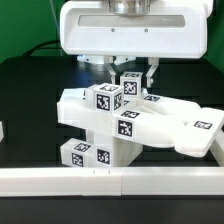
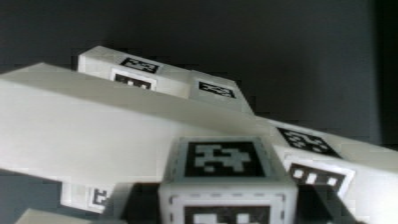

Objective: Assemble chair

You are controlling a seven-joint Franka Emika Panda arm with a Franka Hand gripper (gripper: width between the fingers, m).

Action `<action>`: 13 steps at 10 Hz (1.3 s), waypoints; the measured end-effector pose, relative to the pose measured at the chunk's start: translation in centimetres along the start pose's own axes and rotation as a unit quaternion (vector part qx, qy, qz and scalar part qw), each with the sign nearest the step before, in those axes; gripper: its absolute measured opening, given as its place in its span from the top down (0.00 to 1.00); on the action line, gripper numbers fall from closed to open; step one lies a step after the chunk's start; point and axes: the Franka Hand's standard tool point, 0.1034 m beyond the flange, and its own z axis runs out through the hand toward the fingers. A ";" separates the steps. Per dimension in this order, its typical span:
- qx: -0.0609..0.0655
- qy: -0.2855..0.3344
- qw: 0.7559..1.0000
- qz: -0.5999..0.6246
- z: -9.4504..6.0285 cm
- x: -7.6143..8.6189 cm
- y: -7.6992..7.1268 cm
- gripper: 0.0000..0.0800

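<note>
The chair parts lie heaped in the middle of the black table. A wide white seat slab rests tilted across a tagged block near the front. On top sit two tagged leg blocks, one toward the exterior view's left and one behind it. My gripper comes down from above, shut on that rear leg block. In the wrist view the leg block fills the space between my dark fingers, and the slab with its tags lies beyond it.
A long white border rail runs along the table's front edge. A small white piece shows at the exterior view's left edge. Black table surrounds the heap.
</note>
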 end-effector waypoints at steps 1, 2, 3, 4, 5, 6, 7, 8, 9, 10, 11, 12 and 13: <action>0.000 0.000 1.000 0.029 0.0 0.0 0.0 0.64; 0.001 0.000 0.997 0.076 0.0 0.0 0.0 0.64; 0.001 0.000 0.994 0.105 0.0 0.0 0.0 0.64; 0.001 0.000 0.991 0.132 0.0 0.0 0.0 0.64; 0.001 0.000 0.984 0.177 0.0 0.0 -0.1 0.64; 0.001 0.000 0.978 0.210 0.0 0.0 -0.1 0.64; 0.002 -0.001 0.972 0.236 0.0 0.0 -0.1 0.64; 0.003 -0.001 0.957 0.291 0.0 0.0 -0.2 0.64; 0.003 -0.002 0.949 0.316 0.0 0.0 -0.2 0.64; 0.004 -0.002 0.938 0.346 0.0 -0.1 -0.2 0.64; 0.006 -0.003 0.929 0.370 0.0 -0.1 -0.3 0.64; 0.007 -0.004 0.915 0.403 0.0 -0.1 -0.3 0.64; 0.007 -0.004 0.901 0.434 0.0 -0.1 -0.4 0.64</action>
